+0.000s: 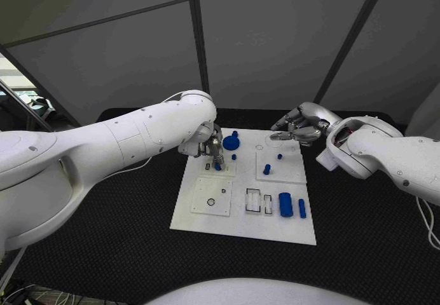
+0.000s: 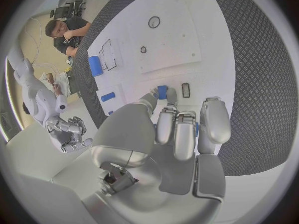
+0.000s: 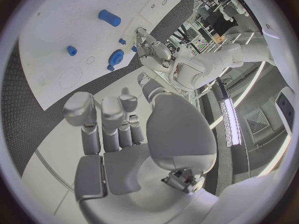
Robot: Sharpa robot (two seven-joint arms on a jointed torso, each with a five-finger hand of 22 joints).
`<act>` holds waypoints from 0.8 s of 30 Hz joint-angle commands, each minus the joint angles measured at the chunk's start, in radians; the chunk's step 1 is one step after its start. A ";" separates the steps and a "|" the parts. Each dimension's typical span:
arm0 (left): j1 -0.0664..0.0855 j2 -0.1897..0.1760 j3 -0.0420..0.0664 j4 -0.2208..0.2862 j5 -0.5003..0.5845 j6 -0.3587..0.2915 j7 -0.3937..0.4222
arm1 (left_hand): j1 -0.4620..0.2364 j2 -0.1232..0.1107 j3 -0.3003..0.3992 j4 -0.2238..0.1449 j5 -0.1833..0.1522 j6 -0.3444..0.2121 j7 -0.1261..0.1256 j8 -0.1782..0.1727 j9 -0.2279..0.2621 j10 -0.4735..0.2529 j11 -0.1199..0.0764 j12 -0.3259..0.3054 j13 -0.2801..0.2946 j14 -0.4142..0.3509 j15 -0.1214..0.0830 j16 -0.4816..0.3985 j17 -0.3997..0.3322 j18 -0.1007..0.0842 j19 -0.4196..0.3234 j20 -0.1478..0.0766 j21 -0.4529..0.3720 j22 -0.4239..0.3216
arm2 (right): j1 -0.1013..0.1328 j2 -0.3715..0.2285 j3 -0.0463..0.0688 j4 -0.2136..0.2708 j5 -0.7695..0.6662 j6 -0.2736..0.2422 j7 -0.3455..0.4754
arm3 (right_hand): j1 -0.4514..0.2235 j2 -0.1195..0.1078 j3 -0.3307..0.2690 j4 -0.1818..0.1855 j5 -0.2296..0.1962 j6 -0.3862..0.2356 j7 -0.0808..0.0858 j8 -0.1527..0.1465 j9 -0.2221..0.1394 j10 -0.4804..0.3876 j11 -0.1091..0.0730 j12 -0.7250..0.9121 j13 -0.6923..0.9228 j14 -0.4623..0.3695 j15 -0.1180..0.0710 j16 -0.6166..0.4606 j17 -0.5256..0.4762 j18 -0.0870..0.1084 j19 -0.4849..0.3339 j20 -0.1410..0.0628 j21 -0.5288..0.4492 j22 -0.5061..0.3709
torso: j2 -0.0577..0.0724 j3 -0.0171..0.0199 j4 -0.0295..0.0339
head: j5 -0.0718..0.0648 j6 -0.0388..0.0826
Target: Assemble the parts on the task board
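The white rectangular task board [image 1: 240, 219] is lying in the middle of the black textured table [image 1: 367, 241], with bare table showing along all its edges. The left silver hand [image 1: 212, 150] is hovering over the board's far left part, its fingers pinching a small blue cylindrical peg [image 2: 162, 91] beside a dark slot. The right silver hand [image 1: 299, 130] is hanging just past the board's far right corner, fingers loosely curled and holding nothing. A large blue cylinder [image 1: 285, 204] is lying near the board's near right edge, and a blue gear [image 1: 231, 142] is sitting near the far edge.
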 commanded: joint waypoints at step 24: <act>-0.012 0.003 -0.005 -0.022 -0.017 -0.032 -0.024 | -0.160 -0.063 -0.087 0.018 -0.070 0.029 -0.016 0.014 0.003 0.020 -0.008 -0.001 0.148 0.107 -0.005 0.002 0.263 -0.015 0.004 -0.006 0.000 0.010 | 0.002 -0.006 0.001 0.007 -0.002 0.003 0.006 | -0.010 0.003 0.000 0.001 0.003 -0.007 0.003 -0.004 0.001 -0.006 -0.001 -0.003 -0.003 0.008 0.001 -0.005 -0.002 0.008 0.003 0.000 -0.005 -0.003 | 0.000 0.0004 0.0012 | -0.004 0.003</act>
